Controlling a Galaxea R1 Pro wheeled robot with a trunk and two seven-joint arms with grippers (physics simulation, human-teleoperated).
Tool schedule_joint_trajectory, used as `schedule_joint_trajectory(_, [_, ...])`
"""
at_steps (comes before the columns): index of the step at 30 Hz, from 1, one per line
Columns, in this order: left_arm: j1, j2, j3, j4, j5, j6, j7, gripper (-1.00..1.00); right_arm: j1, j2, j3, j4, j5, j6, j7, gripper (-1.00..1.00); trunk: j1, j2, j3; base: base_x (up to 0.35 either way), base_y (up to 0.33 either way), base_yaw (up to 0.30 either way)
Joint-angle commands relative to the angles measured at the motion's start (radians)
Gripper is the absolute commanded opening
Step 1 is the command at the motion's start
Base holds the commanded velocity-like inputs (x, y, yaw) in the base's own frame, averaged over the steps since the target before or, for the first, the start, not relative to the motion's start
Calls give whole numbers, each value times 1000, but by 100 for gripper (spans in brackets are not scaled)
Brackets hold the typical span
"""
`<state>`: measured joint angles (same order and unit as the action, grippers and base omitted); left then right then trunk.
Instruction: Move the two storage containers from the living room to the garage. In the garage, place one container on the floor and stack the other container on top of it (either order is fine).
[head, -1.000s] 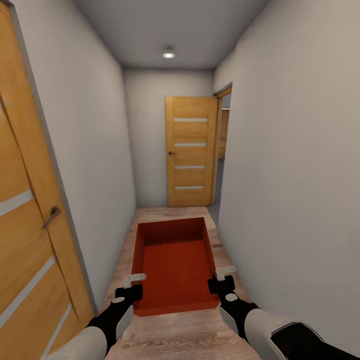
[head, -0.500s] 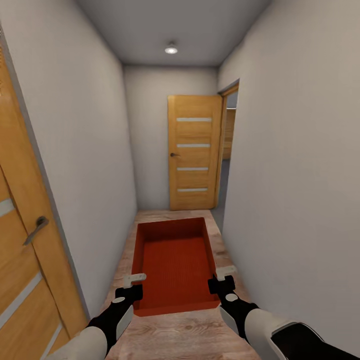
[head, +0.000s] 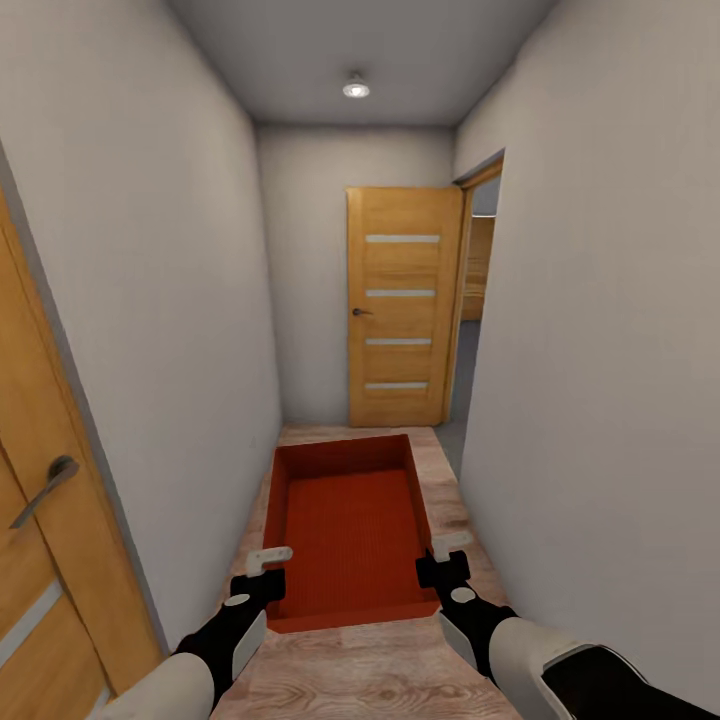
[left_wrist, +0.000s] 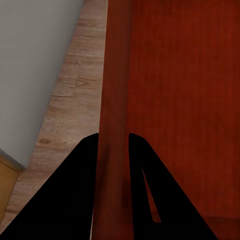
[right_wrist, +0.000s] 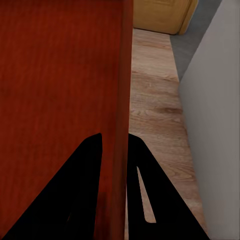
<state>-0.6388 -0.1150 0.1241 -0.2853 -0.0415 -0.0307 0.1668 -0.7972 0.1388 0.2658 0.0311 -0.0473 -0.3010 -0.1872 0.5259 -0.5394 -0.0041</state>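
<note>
A home's narrow hallway: pale walls, wood-plank floor (head: 440, 500), panelled wooden doors (head: 403, 305).

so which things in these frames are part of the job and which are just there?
Job:
- storage container, held off the wood floor
- left gripper, shut on its left wall
- right gripper, shut on its right wall

Just there:
- end door, open
- near door on the left
- ceiling light
- open doorway on the right
</note>
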Motion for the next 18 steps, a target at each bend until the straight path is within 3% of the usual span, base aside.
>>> schedule_joint_trajectory(1, [1,44,-1,5,-3,-3,11,-100,-2,0,-16,-10,-14,-84,-44,-100,1,-1,0,322,0,0])
schedule_joint_trajectory(18, [1,44,-1,5,-3,-3,11,-100,-2,-1,-16,-10,-14,-84,-44,-100,1,-1,0,322,0,0])
